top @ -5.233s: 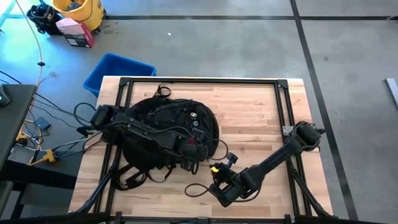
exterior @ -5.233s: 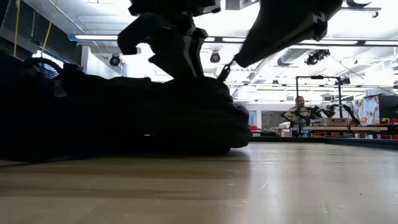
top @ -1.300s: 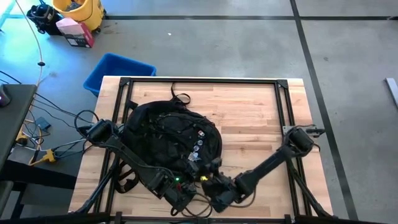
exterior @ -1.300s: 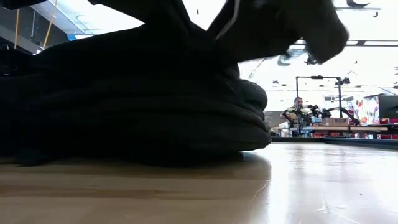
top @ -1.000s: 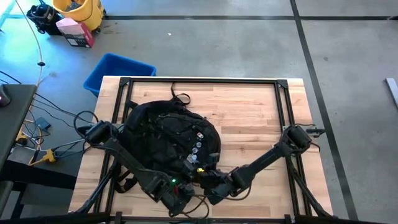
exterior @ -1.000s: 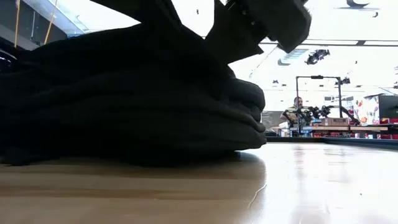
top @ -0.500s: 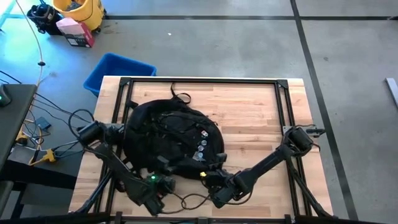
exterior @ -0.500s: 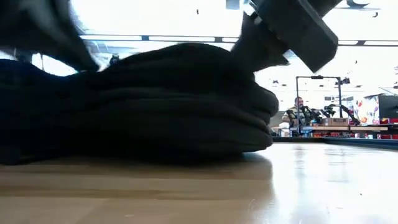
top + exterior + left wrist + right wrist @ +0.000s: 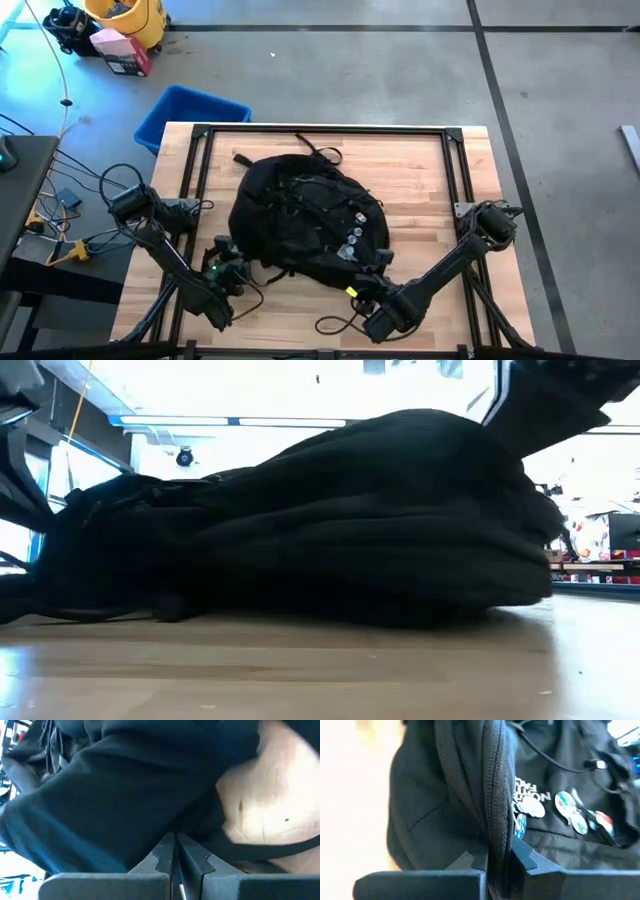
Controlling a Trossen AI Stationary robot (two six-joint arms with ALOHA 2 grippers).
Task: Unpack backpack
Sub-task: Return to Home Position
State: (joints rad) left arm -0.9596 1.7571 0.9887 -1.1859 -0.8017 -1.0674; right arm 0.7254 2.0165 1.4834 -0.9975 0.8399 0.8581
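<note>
The wooden table (image 9: 430, 190) is largely taken up by the backpack (image 9: 300, 215), which is laid flat, front upward, about the middle of the top. Set against the high view of half a second ago, it is found shifted toward the right side and a little toward the far edge, so that more bare wood is exposed at the near left.

The left arm has been drawn back toward that near left area. The left gripper (image 9: 174, 842) is pointed at the bag's near left edge with its fingers pressed together, and no fabric can be made out between them.

The right gripper (image 9: 498, 854) is set at the bag's near right edge, and a zippered fold of the backpack is pinched between its fingers. The shift is therefore judged to come from the right arm's pull.

The bag looks closed, so unpacking is not advanced by this. The fold would have to be let go before the right arm could be retired cleanly.

Small round badges (image 9: 565, 802) are seen on the front panel, beside white lettering.
</note>
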